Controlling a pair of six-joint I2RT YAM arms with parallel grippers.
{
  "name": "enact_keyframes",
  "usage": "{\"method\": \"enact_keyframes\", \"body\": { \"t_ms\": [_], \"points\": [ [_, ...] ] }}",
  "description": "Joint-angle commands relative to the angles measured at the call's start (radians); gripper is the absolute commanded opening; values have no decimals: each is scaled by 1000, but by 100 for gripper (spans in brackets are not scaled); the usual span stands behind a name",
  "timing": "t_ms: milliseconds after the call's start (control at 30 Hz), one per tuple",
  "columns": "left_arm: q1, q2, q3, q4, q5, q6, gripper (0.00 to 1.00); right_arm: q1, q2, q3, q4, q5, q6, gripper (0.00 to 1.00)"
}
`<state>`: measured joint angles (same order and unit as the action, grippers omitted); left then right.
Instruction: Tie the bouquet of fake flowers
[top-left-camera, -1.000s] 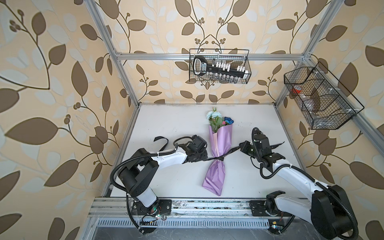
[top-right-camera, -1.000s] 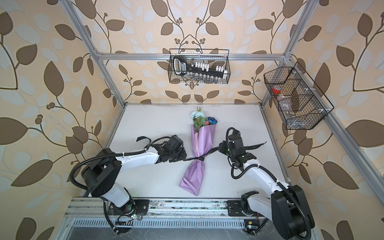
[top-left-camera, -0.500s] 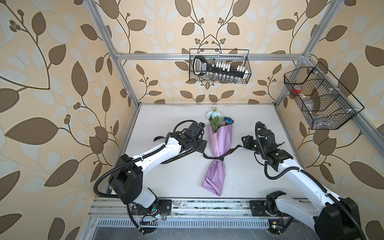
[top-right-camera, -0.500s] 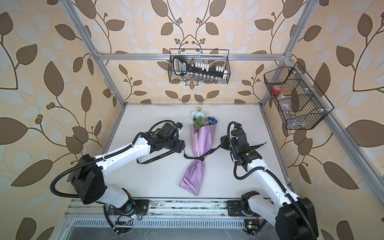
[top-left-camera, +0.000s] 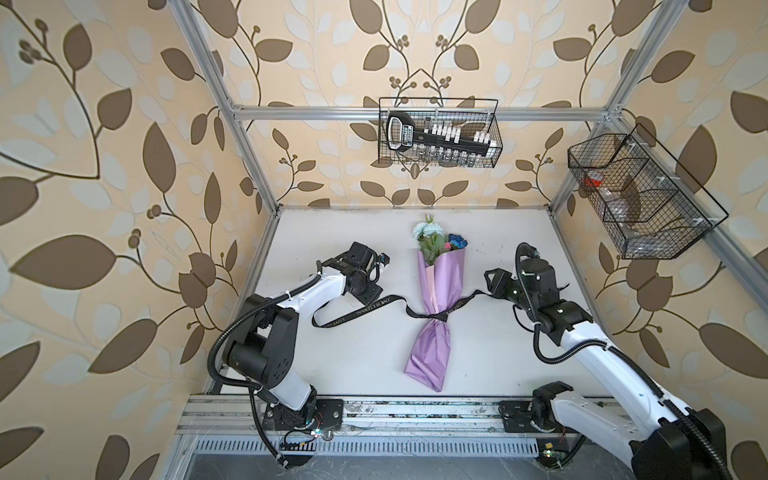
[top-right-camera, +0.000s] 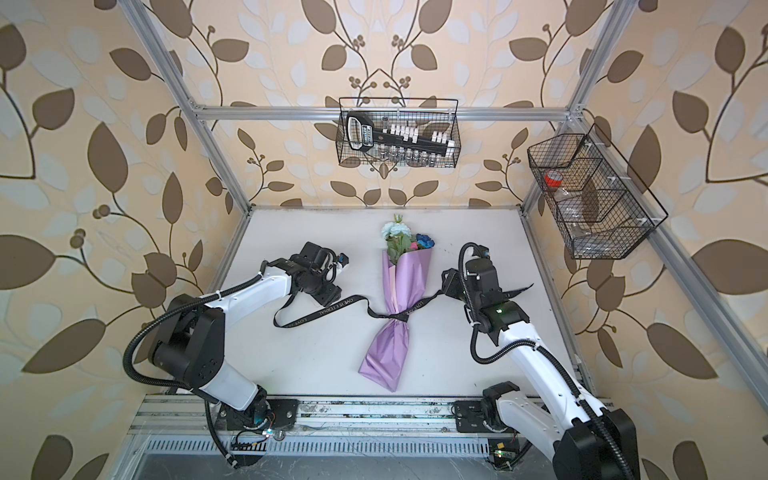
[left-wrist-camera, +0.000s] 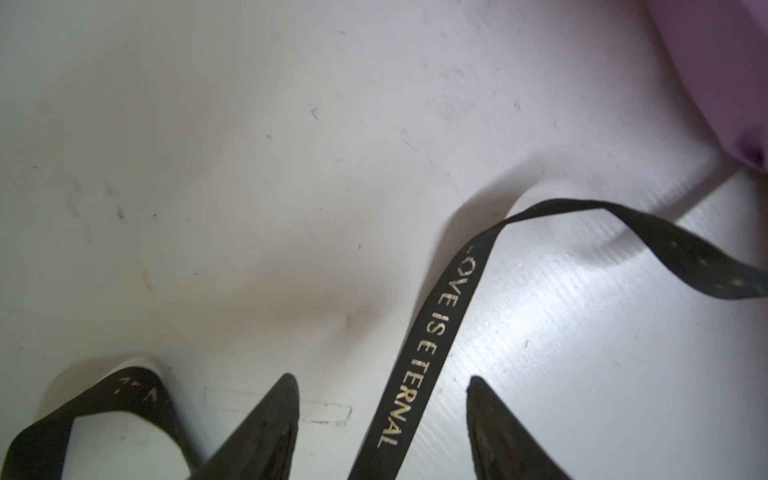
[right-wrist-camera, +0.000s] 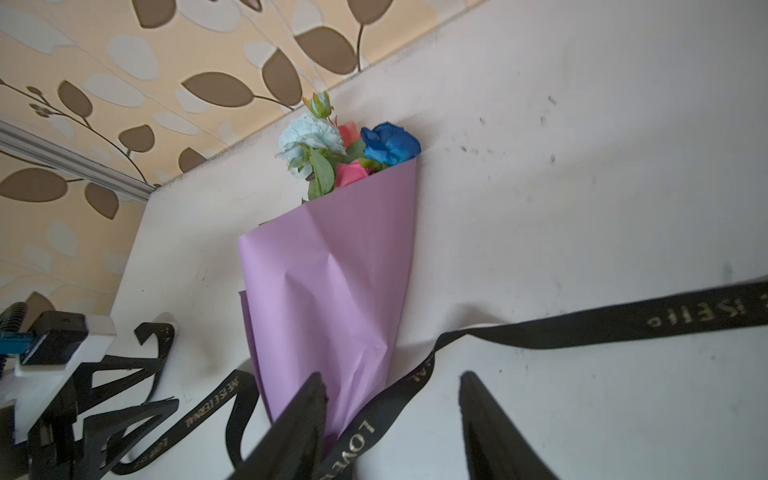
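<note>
Bouquet of fake flowers (top-left-camera: 436, 286): laid on desk (top-left-camera: 353, 374), waist bound by black ribbon (top-left-camera: 365, 308) (an end each side, presumably for tightening). Left tool (left-wrist-camera: 381, 377), right tool (right-wrist-camera: 390, 374): spread, ribbon straddled, ungripped.

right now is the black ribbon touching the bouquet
Touching. In both top views the black ribbon is cinched round the narrow waist of the bouquet of fake flowers, pinching its lilac paper in.

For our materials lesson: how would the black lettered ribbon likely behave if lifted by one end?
Probably floppy: the ribbon curls and twists across the table. Likely light, since loops stand up unaided. Lifting may tug the bouquet it cinches.
</note>
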<state>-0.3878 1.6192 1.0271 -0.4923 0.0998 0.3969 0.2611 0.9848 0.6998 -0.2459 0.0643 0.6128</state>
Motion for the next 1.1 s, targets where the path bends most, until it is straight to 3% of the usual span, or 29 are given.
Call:
{"method": "enact_keyframes", "body": {
  "t_ms": [0, 333, 533, 700, 800, 1067],
  "points": [
    [-8, 49, 41, -21, 67, 78, 62, -5, -19, 8, -20, 52, 4, 58],
    [-11, 200, 130, -71, 146, 105, 58, -8, -6, 10, -20, 63, 14, 60],
    [-35, 253, 130, -110, 144, 95, 49, -13, -9, 10, -20, 83, 16, 62],
    [-51, 263, 97, -115, 150, 65, 22, -15, -7, 12, -20, 89, 22, 63],
    [-52, 245, 84, -127, 148, 55, 0, -16, -10, 12, -20, 89, 21, 63],
    [-80, 87, 66, -12, 111, -25, 0, -17, -18, 4, -26, 114, 15, 71]
  ]
}}
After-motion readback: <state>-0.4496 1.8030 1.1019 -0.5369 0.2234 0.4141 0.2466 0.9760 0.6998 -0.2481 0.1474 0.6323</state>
